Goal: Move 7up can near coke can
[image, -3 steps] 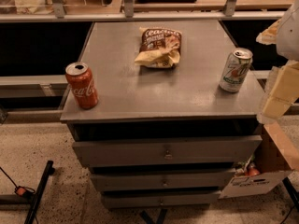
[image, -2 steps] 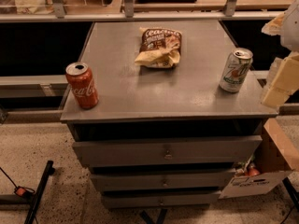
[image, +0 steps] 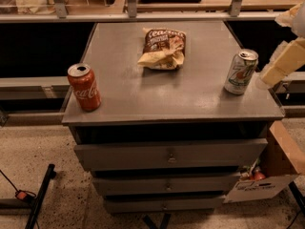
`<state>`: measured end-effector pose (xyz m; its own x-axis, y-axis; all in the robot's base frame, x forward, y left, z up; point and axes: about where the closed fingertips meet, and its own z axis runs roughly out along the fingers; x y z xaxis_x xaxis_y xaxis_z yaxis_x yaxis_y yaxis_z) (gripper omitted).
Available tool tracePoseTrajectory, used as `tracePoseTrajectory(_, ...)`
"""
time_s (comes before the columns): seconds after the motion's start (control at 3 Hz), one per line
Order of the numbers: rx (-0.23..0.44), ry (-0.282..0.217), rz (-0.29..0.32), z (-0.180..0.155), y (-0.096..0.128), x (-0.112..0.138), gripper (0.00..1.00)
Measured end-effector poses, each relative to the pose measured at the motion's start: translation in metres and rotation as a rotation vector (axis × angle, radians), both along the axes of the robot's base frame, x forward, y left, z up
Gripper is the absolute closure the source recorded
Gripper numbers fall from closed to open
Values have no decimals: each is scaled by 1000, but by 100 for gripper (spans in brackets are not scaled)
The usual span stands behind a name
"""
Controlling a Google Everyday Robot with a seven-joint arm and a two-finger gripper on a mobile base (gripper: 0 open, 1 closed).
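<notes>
The 7up can [image: 240, 72], silver-white with green lettering, stands upright near the right edge of the grey cabinet top [image: 190, 94]. The coke can [image: 84, 87], red with white script, stands upright at the front left corner, far from the 7up can. My gripper [image: 267, 78], a cream-coloured piece on the arm, comes in from the right edge of the camera view. It hangs just right of the 7up can at about its height, and I see no contact between them.
A crumpled brown chip bag [image: 163, 48] lies at the back middle of the top. The cabinet has several drawers [image: 169, 154] below. A cardboard box [image: 276, 166] sits on the floor at the right. A railing [image: 143, 16] runs behind.
My gripper has moved a little left, closer to the 7up can. Both cans and the chip bag have not moved.
</notes>
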<state>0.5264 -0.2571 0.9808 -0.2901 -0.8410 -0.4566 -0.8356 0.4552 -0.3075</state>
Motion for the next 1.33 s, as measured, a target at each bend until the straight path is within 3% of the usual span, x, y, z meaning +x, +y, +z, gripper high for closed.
tracePoseTrajectory(0.67, 214, 23, -43, -38, -7, 46, 0)
tracePoseTrajectory(1.33, 344, 31, -97, -77, -15, 82, 0)
